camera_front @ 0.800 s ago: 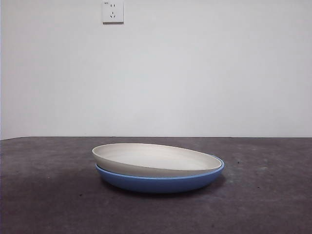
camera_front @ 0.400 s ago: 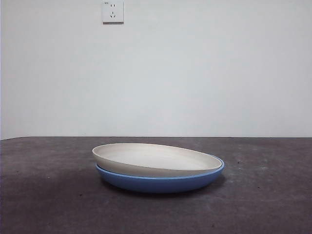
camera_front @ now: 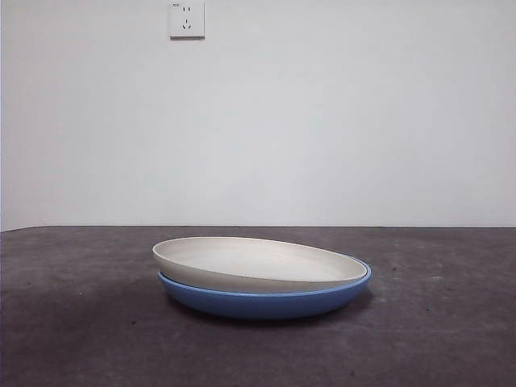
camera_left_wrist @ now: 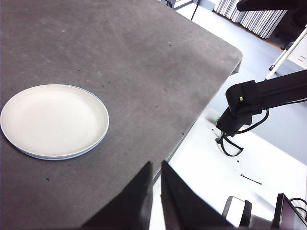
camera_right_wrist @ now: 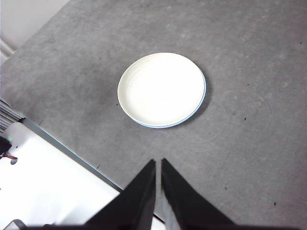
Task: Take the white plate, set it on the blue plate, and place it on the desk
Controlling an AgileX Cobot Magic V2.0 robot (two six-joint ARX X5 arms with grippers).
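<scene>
I see the white plate (camera_front: 254, 264) sitting in the blue plate (camera_front: 266, 300), tilted a little, its left rim riding higher; the stack rests on the bench (camera_front: 72, 322), mid-surface; my left end effector (camera_left_wrist: 154, 175) is pulled back over the bench edge, jaws nearly closed, empty; my right end effector (camera_right_wrist: 158, 172) likewise, well apart from the plates.

Two plates are showing: one white plate (camera_front: 250, 263) and one blue plate (camera_front: 266, 301). One table (camera_front: 72, 322) is carrying them. One wall socket (camera_front: 186, 19) is showing.
</scene>
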